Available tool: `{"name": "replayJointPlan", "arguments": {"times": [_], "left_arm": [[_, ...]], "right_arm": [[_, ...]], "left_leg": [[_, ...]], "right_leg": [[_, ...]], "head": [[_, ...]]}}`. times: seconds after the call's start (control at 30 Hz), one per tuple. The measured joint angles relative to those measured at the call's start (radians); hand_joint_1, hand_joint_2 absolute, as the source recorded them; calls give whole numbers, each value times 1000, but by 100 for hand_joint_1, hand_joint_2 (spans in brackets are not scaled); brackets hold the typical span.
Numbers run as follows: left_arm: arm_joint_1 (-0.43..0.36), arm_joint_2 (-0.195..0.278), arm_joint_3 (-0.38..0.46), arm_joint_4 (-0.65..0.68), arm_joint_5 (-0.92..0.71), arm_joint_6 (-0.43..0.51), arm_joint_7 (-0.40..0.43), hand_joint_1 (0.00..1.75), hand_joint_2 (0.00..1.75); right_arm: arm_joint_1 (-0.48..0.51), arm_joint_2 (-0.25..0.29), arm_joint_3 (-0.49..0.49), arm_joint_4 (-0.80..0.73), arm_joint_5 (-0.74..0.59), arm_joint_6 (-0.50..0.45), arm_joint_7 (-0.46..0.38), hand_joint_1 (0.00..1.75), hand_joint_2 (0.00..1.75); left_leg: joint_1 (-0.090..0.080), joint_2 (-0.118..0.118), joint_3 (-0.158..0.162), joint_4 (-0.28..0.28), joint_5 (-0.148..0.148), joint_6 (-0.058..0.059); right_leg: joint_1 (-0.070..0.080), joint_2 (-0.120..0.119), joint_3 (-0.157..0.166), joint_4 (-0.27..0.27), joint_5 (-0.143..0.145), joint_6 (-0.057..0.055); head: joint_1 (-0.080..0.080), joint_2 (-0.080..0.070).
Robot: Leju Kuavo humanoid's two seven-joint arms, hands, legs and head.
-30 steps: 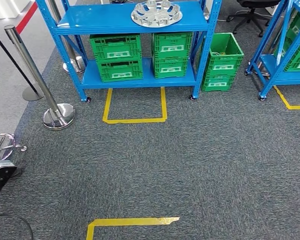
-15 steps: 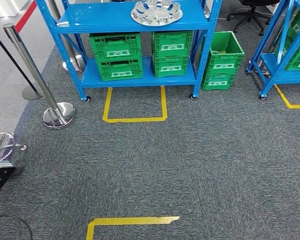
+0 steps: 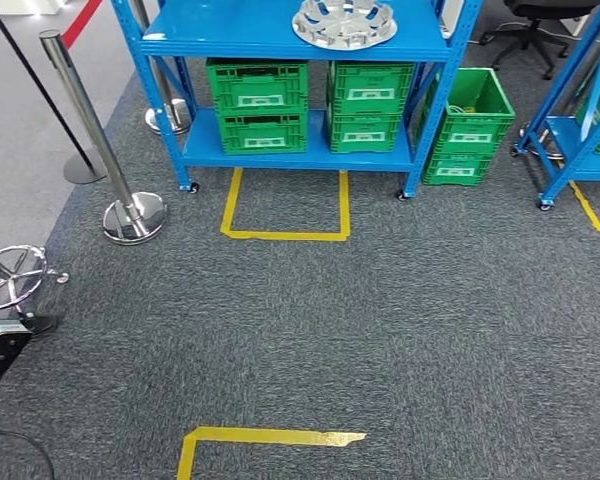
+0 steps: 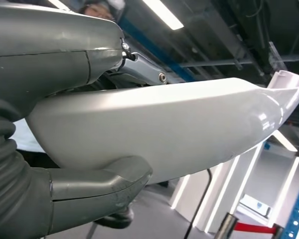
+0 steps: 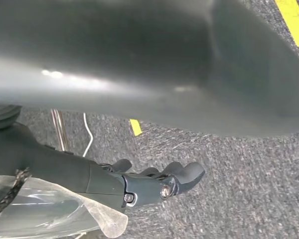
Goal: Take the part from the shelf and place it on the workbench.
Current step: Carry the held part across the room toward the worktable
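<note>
A round silver part (image 3: 344, 22) lies flat on the top board of a blue shelf (image 3: 229, 30) at the far side of the scene, a little right of that board's middle. On the lower board stand four green crates (image 3: 258, 100) in two stacks of two, side by side, each with a white label on its front. A further stack of green crates (image 3: 467, 125) sits on the grey carpet (image 3: 357, 320) just right of the shelf's right legs. A second blue shelf (image 3: 576, 130) stands at the far right, well apart from the first.

Yellow floor tape (image 3: 286, 210) marks an open-topped box on the carpet directly in front of the first shelf; another yellow tape corner (image 3: 267, 438) lies near, at the lower middle of the head view. To the left, a chrome stanchion (image 3: 104, 150) leans over its round base, a red belt running from the post behind it. A chrome chair base (image 3: 10, 278) sits at the near left edge.

In the left wrist view, the left hand (image 4: 84, 124) shows a grey thumb beside a long pale curved shell; whether it holds anything cannot be told. In the right wrist view, the right hand (image 5: 155, 181) hangs above the carpet, dark fingers loosely curled, holding nothing.
</note>
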Motion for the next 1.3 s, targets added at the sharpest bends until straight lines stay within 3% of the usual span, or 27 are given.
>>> {"name": "replayJointPlan", "arguments": {"times": [0.03, 0.1, 0.17, 0.23, 0.3, 0.4, 0.43, 0.47, 0.53, 0.6, 0.67, 0.73, 0.8, 0.87, 0.93, 0.97, 1.03, 1.1, 1.17, 1.23, 1.3], "left_arm": [[0, 0, 0, 0, 0, 0, 0, 143, 175], [-1, -1, 0, 0, -1, -1, 1, 143, 175], [-2, 0, 1, 0, -2, -2, 3, 143, 175], [-1, 1, 1, 0, -4, -3, 3, 143, 175], [-1, 2, 2, 0, -4, -4, 3, 143, 175], [-1, 3, 2, 0, -5, -4, 3, 143, 175], [1, 2, 2, 0, -6, -4, 3, 143, 175], [2, 2, 2, 0, -6, -4, 4, 143, 175], [3, 2, 2, 0, -7, -3, 4, 143, 175], [3, 3, 3, 0, -7, -2, 4, 143, 175], [5, 3, 4, 0, -7, -2, 4, 143, 175], [12, 3, 6, -1, -6, -1, 5, 143, 175], [16, 3, 10, -2, -2, 0, 5, 143, 175], [19, 2, 11, -3, 1, 1, 5, 143, 175], [24, 2, 12, -3, 4, 0, 6, 143, 175], [26, 2, 12, -3, 5, 0, 6, 143, 175], [29, 2, 13, -3, 8, 0, 6, 143, 175], [29, 1, 17, -3, 10, 0, 5, 143, 175], [31, 0, 24, -3, 13, 0, 2, 143, 175], [36, 0, 32, -3, 14, -1, -2, 143, 175], [42, 1, 40, -3, 16, -2, -4, 143, 175]], "right_arm": [[-1, -1, 0, 0, -1, 1, 0, 0, 0], [-3, -2, 0, 1, -1, 2, 0, 0, 0], [-2, -2, 0, 2, -2, 2, 0, 0, 0], [-1, -3, 0, 3, -2, 2, 0, 0, 0], [-2, -3, 0, 3, -2, 2, 0, 0, 0], [1, -3, 0, 4, -2, 2, -1, 0, 0], [1, -3, 0, 5, -2, 2, -1, 0, 0], [1, -3, 0, 5, -2, 2, -1, 0, 0], [0, -3, 0, 6, -1, 2, -1, 0, 0], [-1, -3, 0, 7, 0, 1, -1, 0, 0], [-1, -3, 0, 7, 2, 0, -2, 0, 0], [-3, -3, 0, 8, 4, -2, -4, 0, 0], [-5, -3, 1, 8, 9, -5, -8, 0, 0], [-5, -3, 1, 10, 15, -12, -10, 0, 0], [-2, -3, 1, 12, 17, -18, -10, 0, 0], [-1, -3, 1, 13, 18, -19, -10, 0, 0], [-2, -3, 1, 15, 19, -20, -10, 0, 0], [-3, -4, 1, 18, 20, -23, -11, 0, 0], [-2, -5, 0, 22, 21, -31, -13, 0, 0], [-2, -6, 1, 27, 24, -42, -15, 0, 0], [-5, -8, 1, 33, 27, -50, -18, 0, 0]], "left_leg": [[1, -9, -5, 6, 0, -4], [-1, -24, -13, 18, 0, -16], [-2, -37, -16, 21, 3, -30], [2, -43, -19, 21, 5, -42], [3, -27, -39, 66, -30, -46], [2, -7, -114, 266, -139, -48], [2, -6, -129, 313, -155, -47], [1, -5, -127, 322, -151, -44], [-4, 12, -68, 222, -98, -33], [-17, 51, 0, 94, -58, -18], [-27, 65, 17, 50, -55, -7], [-26, 46, 12, 46, -52, 2], [-22, 27, 11, 40, -46, 13], [-20, 9, 8, 37, -42, 23], [-22, -13, 4, 37, -40, 26], [-22, -24, 3, 38, -39, 27], [-22, -49, 3, 40, -38, 25], [-23, -73, 1, 45, -39, 20], [-22, -95, -6, 49, -36, 9], [-18, -117, -13, 46, -28, -6], [-18, -96, -23, 60, -37, -17]], "right_leg": [[-2, 11, 40, -73, 29, -1], [0, 38, 99, -181, 59, -10], [5, 43, 108, -197, 58, -26], [5, 27, 109, -197, 65, -44], [4, 10, 111, -199, 73, -58], [11, -18, 107, -198, 78, -66], [14, -28, 106, -198, 78, -66], [16, -38, 106, -198, 77, -67], [20, -57, 110, -198, 74, -66], [27, -75, 115, -197, 68, -60], [31, -92, 116, -196, 63, -52], [30, -106, 117, -198, 59, -42], [27, -74, 103, -166, 31, -31], [25, -22, 49, -51, -32, -25], [24, -5, -16, 76, -78, -25], [24, -3, -30, 97, -73, -26], [24, 5, -4, 27, -12, -30], [21, 48, 57, -110, 53, -37], [19, 84, 90, -182, 70, -42], [20, 72, 96, -188, 72, -48], [17, 47, 100, -194, 79, -59]], "head": [[0, 0], [0, 0], [-2, 0], [-3, 0], [-7, 0], [-12, 0], [-12, 0], [-12, 0], [-12, 0], [-11, 0], [-11, 0], [-11, 0], [-8, 0], [-3, 0], [-2, 0], [-2, 0], [-2, 0], [-2, 0], [-3, 0], [-3, 0], [-6, 0]]}}
